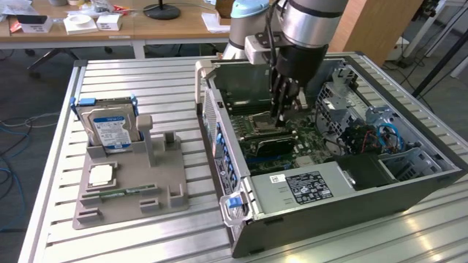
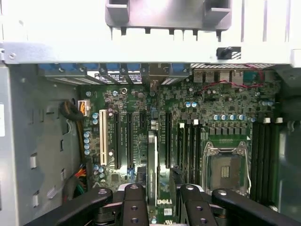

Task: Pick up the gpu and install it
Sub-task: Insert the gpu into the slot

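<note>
The fingers [image 2: 160,207] are partly open, one on each side of the gpu [image 2: 152,169], pinching its thin top edge. The gpu stands on its edge between them, down among the long black slots of the green board [image 2: 221,108]. All this is inside the open computer case [image 1: 351,203]. The case lies on the counter [image 1: 146,76], beside a gray tray [image 1: 135,197] with a hard drive [image 1: 109,129].

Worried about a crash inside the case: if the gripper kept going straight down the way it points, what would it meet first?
Most likely the gpu, standing on edge between the gripper's fingers, then the motherboard beneath it. Depth is unclear, so contact may already exist.
</note>
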`<act>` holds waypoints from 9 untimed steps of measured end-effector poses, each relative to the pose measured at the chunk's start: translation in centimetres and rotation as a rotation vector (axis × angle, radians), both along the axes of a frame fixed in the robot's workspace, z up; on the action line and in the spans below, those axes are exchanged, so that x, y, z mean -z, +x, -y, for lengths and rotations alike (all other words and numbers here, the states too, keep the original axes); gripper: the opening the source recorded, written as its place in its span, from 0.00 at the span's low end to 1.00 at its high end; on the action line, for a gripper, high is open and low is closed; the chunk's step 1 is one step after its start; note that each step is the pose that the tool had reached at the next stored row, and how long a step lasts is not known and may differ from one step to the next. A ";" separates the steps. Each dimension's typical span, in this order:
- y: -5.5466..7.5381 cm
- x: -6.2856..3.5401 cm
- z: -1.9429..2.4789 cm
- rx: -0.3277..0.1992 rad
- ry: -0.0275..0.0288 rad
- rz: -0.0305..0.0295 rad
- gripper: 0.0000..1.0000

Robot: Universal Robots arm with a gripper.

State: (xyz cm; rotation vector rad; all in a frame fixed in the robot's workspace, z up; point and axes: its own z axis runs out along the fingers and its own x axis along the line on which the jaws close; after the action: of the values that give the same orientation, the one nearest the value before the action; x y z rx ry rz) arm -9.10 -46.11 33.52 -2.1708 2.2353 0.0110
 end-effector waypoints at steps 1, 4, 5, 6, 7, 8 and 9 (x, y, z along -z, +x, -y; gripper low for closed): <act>0.0 -0.42 0.00 0.000 0.0001 0.0000 0.34; 0.0 -1.65 0.00 0.000 0.0001 0.0001 0.34; 0.0 -2.04 0.00 0.000 -0.0001 0.0000 0.34; 0.0 -2.37 0.00 0.000 0.0000 0.0000 0.34; 0.0 -2.62 0.00 0.000 -0.0001 -0.0001 0.34; 0.0 -2.72 0.00 0.000 0.0000 0.0000 0.34; 0.0 -2.72 0.00 0.000 0.0001 0.0001 0.34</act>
State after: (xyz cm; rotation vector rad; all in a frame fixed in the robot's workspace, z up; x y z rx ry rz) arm -9.09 -46.11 36.24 -2.1707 2.2352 0.0110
